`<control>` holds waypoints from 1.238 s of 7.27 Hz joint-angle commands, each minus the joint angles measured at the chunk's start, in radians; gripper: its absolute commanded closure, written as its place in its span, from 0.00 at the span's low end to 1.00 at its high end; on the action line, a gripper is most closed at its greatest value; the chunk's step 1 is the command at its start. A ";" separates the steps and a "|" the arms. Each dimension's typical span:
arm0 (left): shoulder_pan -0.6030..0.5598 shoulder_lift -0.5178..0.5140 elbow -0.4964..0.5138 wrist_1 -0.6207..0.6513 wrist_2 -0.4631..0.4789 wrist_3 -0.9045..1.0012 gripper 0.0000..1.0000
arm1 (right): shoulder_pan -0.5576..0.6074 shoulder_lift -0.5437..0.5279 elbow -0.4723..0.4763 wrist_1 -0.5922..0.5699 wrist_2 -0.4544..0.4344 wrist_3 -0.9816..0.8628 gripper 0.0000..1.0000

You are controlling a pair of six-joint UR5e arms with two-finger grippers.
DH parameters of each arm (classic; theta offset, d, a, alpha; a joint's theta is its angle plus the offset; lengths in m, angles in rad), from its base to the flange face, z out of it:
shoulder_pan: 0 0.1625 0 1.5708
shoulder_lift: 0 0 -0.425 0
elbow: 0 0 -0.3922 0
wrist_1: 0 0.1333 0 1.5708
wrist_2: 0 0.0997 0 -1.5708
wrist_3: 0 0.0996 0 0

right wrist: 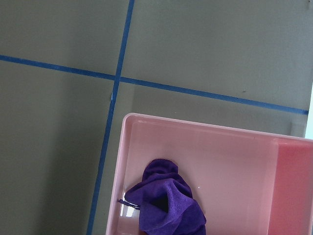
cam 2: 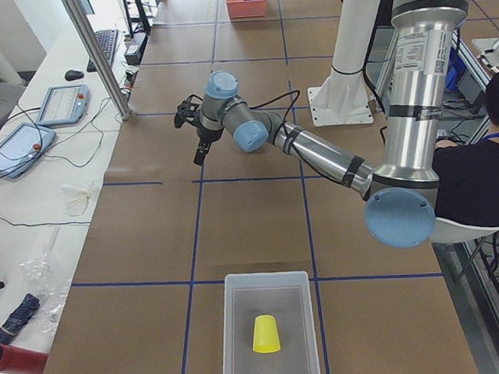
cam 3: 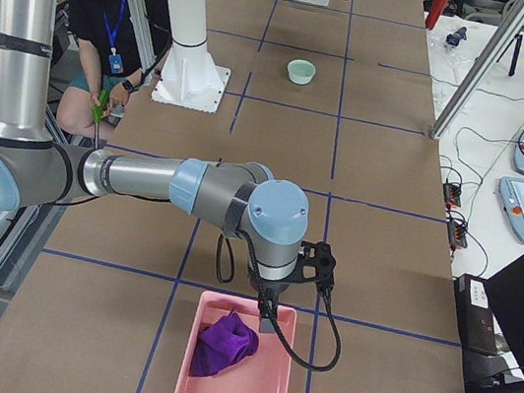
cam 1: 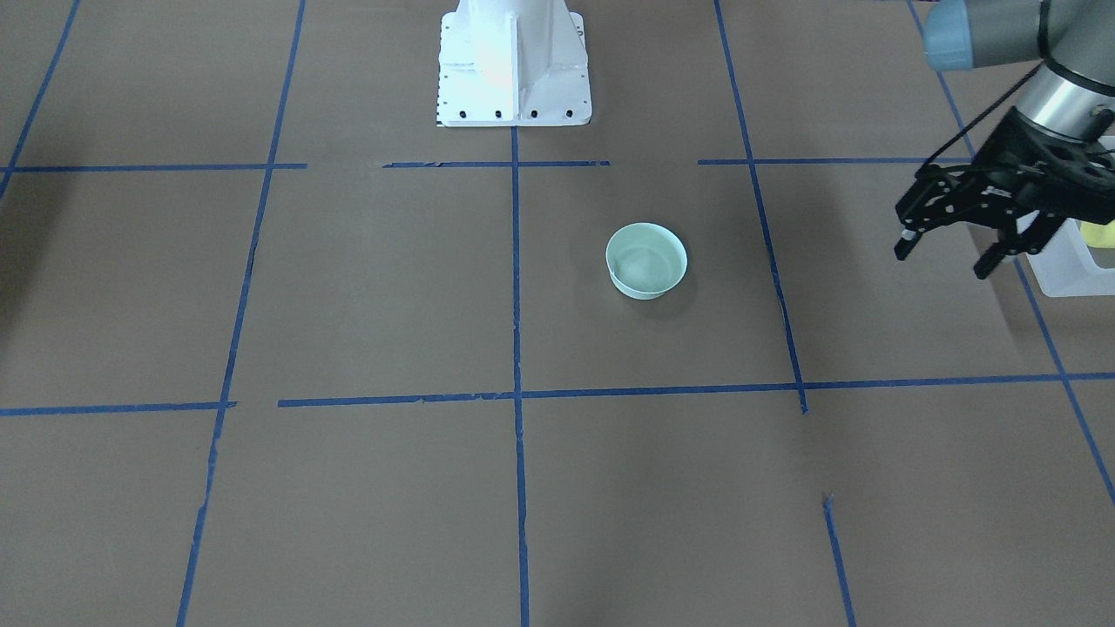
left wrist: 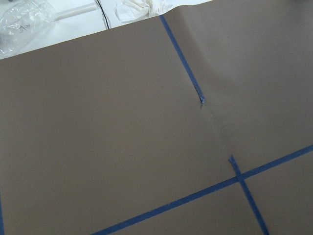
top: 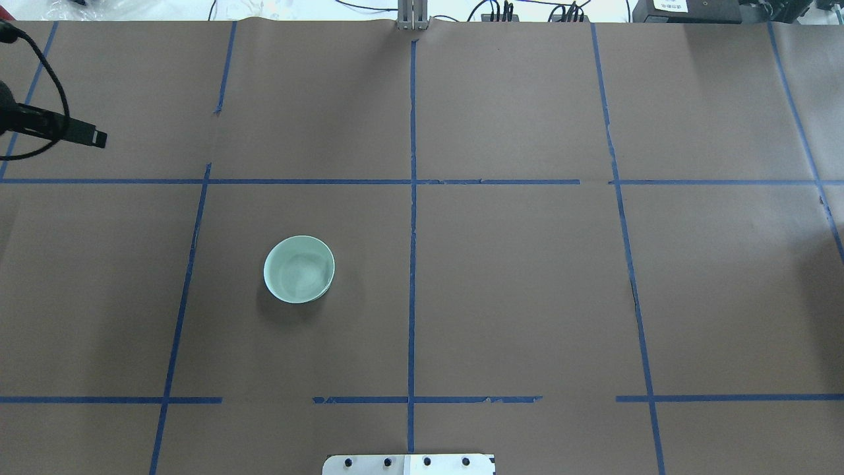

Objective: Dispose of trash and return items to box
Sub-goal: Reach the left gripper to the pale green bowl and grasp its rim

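Mint-green bowl (top: pixel 299 269) upright on table (top: pixel 527 297), robot's left half, well apart from left tool (cam 1: pixel 943 261), spread wide and empty. Likely light, stiff, slick: pinch the rim wall. Right tool (cam 3: pixel 265 319): empty, can't tell if open or closed.

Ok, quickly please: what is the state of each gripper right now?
Left gripper: open, jaws empty.
Right gripper: jaws empty; open or closed cannot be told from these views.

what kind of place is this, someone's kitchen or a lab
Probably a robotics lab workcell, not a home: the table is papered brown and gridded with blue tape, a robot arm reaches over it, and teach pendants lie beside it.
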 commanded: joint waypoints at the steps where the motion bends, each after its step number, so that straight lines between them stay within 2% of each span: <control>1: 0.236 -0.042 -0.040 0.010 0.183 -0.319 0.00 | -0.002 -0.006 0.004 0.004 0.007 0.003 0.00; 2: 0.308 -0.042 -0.029 -0.021 0.196 -0.431 0.06 | -0.002 -0.006 0.004 0.014 0.009 0.003 0.00; 3: 0.405 -0.068 0.011 -0.059 0.270 -0.608 0.21 | -0.002 -0.015 0.004 0.033 0.009 0.006 0.00; 4: 0.465 -0.126 0.090 -0.076 0.318 -0.753 0.30 | -0.002 -0.015 0.004 0.034 0.009 0.006 0.00; 5: 0.494 -0.151 0.132 -0.078 0.339 -0.768 0.29 | -0.002 -0.015 0.004 0.034 0.009 0.006 0.00; 8: 0.524 -0.149 0.164 -0.081 0.351 -0.762 0.30 | -0.002 -0.017 0.006 0.041 0.009 0.006 0.00; 9: 0.550 -0.151 0.173 -0.079 0.353 -0.762 0.44 | -0.002 -0.017 0.006 0.041 0.009 0.006 0.00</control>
